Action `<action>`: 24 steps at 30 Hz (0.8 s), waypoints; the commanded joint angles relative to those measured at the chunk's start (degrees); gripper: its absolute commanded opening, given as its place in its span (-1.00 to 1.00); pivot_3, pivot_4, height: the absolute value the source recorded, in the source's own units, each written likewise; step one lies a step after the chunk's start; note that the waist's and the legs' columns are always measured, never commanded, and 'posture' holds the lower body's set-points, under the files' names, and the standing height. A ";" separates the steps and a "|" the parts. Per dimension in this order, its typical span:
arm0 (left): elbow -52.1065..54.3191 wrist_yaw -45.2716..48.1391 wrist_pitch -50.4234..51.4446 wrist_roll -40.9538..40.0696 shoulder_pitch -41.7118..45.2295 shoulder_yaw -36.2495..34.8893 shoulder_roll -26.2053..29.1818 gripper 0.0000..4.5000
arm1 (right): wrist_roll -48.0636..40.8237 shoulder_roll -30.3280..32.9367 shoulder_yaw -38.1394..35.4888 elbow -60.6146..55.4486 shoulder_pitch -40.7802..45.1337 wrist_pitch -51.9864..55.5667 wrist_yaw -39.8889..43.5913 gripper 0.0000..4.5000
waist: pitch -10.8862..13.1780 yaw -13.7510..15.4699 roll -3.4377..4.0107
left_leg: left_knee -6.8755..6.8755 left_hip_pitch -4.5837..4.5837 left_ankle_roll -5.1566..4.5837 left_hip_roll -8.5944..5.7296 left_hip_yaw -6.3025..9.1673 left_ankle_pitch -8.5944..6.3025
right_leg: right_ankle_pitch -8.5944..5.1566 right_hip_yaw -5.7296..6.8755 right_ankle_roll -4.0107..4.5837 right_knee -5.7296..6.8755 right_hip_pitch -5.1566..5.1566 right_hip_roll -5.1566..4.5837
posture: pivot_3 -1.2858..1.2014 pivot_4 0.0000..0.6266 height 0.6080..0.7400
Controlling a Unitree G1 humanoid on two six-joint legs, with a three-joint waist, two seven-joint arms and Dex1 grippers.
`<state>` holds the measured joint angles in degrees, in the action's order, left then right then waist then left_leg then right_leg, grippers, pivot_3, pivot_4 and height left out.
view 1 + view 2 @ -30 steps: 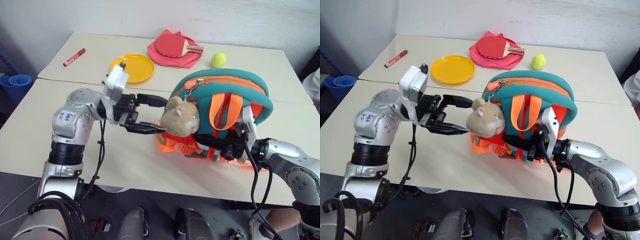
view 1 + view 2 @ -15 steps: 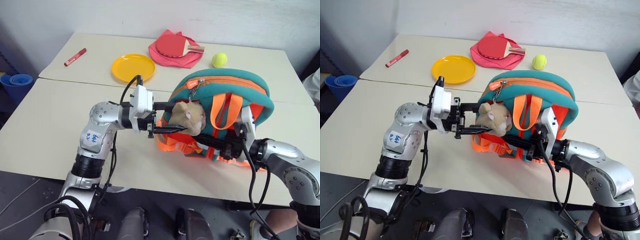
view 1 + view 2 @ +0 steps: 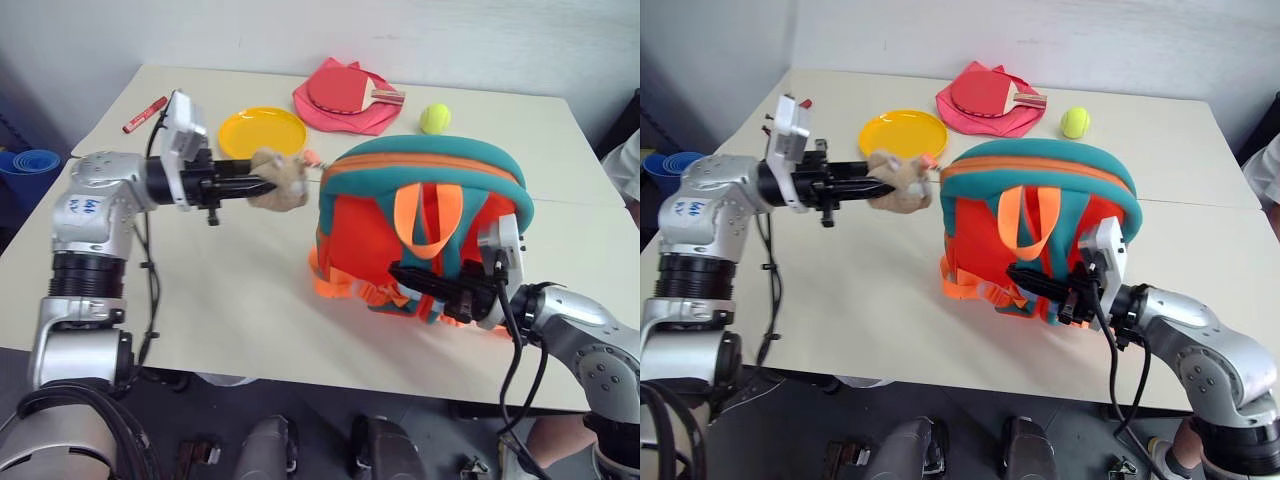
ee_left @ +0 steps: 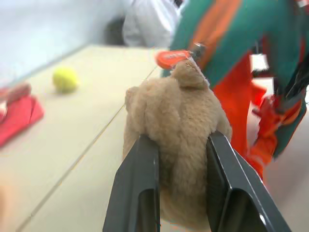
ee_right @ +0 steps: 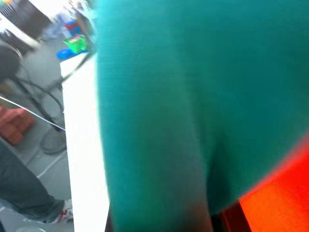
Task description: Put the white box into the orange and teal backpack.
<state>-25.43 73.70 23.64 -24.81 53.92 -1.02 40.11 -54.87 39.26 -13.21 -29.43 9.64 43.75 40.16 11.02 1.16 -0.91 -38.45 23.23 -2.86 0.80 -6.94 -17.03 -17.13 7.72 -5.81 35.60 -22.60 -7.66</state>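
The orange and teal backpack stands upright on the near table, its straps facing me. The tan plush animal hangs off its upper left side by an orange zipper tab. My left gripper is shut on the plush, whose fur bulges between the two fingers, and holds it out to the left above the table. My right gripper is shut among the teal and orange straps low on the backpack's front. The white box is out of view.
On the far table lie a yellow plate, a red-pink cloth with a paddle, a tennis ball and a red marker. Blue cups sit beyond the left edge. A person's white sleeve shows at the right.
My left gripper has closed on the plush animal and swung left, pulling it away from the backpack's front. The right gripper has kept its place on the straps.
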 commanded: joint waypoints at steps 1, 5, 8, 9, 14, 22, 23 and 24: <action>-1.91 0.75 2.77 -0.13 -1.85 -1.38 1.45 -0.64 | -1.68 0.24 -4.64 -2.59 -2.28 -1.11 -1.46 -1.00 | 0.00 0.01 0.00 | -0.01 0.01 0.00 0.00 -0.01 0.00 | 0.00 -0.01 0.00 0.00 0.00 0.00 | 0.03 -0.52 1.00; -0.86 -4.29 -2.47 5.48 -9.15 3.14 -3.26 -0.64 | -1.87 -1.25 -4.73 -3.68 -4.23 -1.81 -2.89 -1.00 | -0.03 0.01 0.03 | -0.08 -0.05 0.01 0.03 0.00 0.01 | 0.00 -0.09 0.00 0.07 0.02 0.02 | 0.03 -0.52 1.00; 9.18 -8.07 -1.69 4.68 -14.82 5.10 -9.20 -0.64 | -1.15 -2.43 -4.10 -3.82 -4.52 -2.52 -3.79 -1.00 | -0.04 0.04 0.04 | -0.08 -0.08 0.01 0.03 0.02 0.00 | 0.00 -0.35 0.00 0.07 0.07 -0.06 | 0.03 -0.52 1.00; 11.35 -9.62 -2.22 5.29 -16.43 5.95 -11.06 -0.64 | -1.06 -3.15 -3.85 -3.82 -4.51 -2.84 -4.40 -1.00 | -0.03 0.07 0.03 | -0.12 -0.01 0.01 0.03 0.04 0.00 | 0.00 -0.43 0.00 0.08 0.04 -0.06 | 0.03 -0.52 1.00; 14.78 -15.33 -6.48 9.23 -21.67 8.43 -15.83 -0.64 | 0.51 -7.25 -1.26 -4.05 -5.72 -4.61 -6.50 -1.00 | -0.05 0.31 0.05 | -0.19 0.02 0.01 0.03 0.13 0.00 | 0.00 -0.39 0.00 0.09 0.06 -0.09 | 0.03 -0.52 1.00; 15.99 -12.95 -5.84 6.28 -22.58 2.27 -9.25 0.17 | 18.26 -8.06 2.72 -2.88 -11.45 -20.82 -1.78 -0.30 | -0.06 0.04 0.06 | -0.09 -0.03 0.05 0.05 0.10 -0.02 | 0.00 -0.39 0.00 0.06 0.03 -0.07 | 0.03 -0.52 1.00; 17.33 -11.54 -5.55 5.34 -23.44 1.15 -7.18 0.30 | 20.16 -7.23 0.98 -3.47 -13.82 -23.55 -0.77 -0.15 | -0.06 0.01 0.06 | -0.03 -0.03 0.05 0.05 0.08 -0.02 | 0.00 -0.39 0.01 0.05 0.00 -0.05 | 0.03 -0.52 1.00; 18.91 -10.10 -5.06 4.48 -24.61 0.14 -4.98 0.42 | 20.90 -6.70 -1.69 -3.84 -16.38 -25.67 0.00 -0.02 | -0.06 -0.06 0.06 | 0.07 -0.03 0.06 0.05 0.06 -0.02 | 0.00 -0.39 0.01 0.01 -0.01 -0.04 | 0.03 -0.52 1.00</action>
<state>-10.35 61.11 18.15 -18.06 30.60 1.84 32.66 -36.24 31.56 -10.47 -31.38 -4.46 23.02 38.24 10.96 1.10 -0.85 -38.32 23.20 -2.80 0.84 -6.92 -17.04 -17.13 7.33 -5.80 35.59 -22.64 -7.69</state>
